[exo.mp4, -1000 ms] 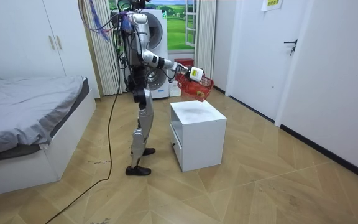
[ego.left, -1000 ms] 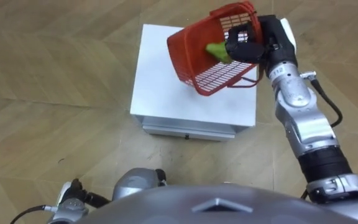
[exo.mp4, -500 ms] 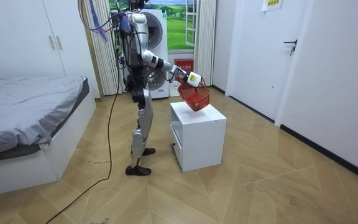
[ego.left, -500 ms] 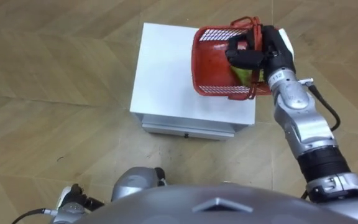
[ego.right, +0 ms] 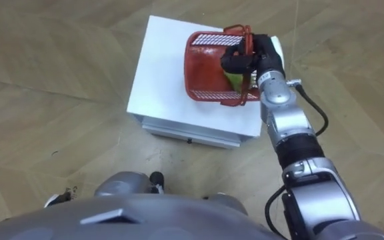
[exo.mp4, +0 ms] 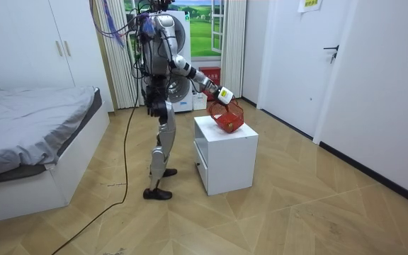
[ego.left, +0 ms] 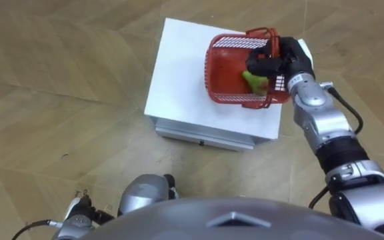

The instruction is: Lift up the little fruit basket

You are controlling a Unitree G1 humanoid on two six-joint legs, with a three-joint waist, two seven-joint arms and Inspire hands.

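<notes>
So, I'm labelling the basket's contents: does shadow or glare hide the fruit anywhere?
Left eye view: even light, no glare; the green fruit shows inside the red basket, partly covered by the right hand that grips the basket. Room view: the basket is too small there to show its contents.

In red basket [ego.left: 229,67], green fruit [ego.left: 253,81] partly covered by right hand [ego.left: 284,60]; kind unclear. Low left, left hand [ego.left: 77,215] cut by left eye view's bottom edge. Whether basket base touches white cabinet [ego.left: 185,73]: cannot tell.
</notes>
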